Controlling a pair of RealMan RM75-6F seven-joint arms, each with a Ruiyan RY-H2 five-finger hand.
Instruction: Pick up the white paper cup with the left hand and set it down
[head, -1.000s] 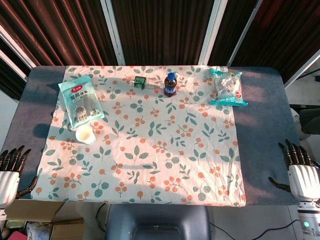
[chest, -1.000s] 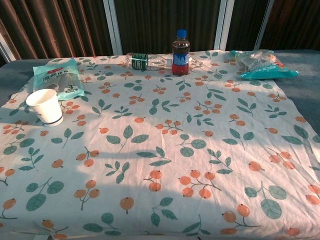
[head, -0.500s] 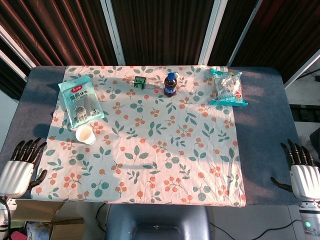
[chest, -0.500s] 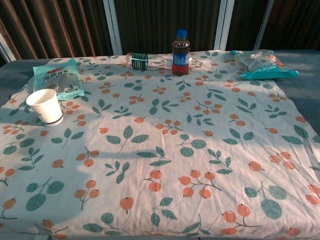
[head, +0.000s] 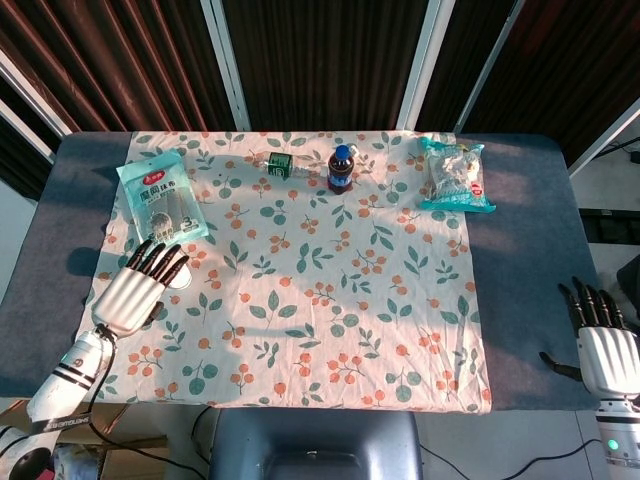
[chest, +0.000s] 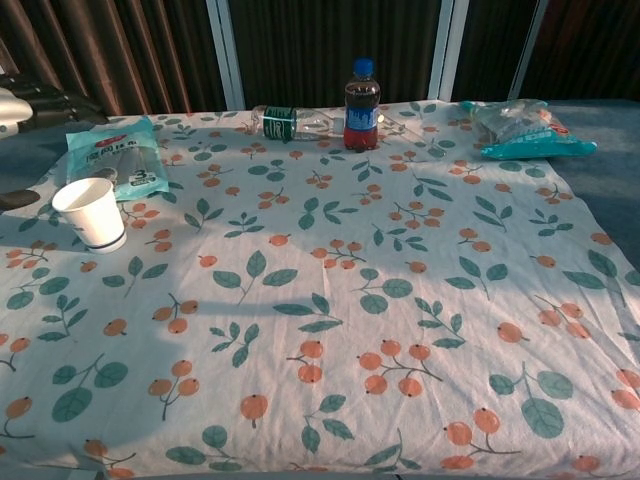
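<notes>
Since 0.5 s ago our left hand moved in over the cup, fingers spread, holding nothing. Cup upright on worktop's left, by the pouch. Paper: light, crushable, so grip mid-wall w/ gentle squeeze.

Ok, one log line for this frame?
phase: reach | left robot hand: open, above cup | cup: upright on cloth | right robot hand: idle, open

floral cloth on grey table
</notes>
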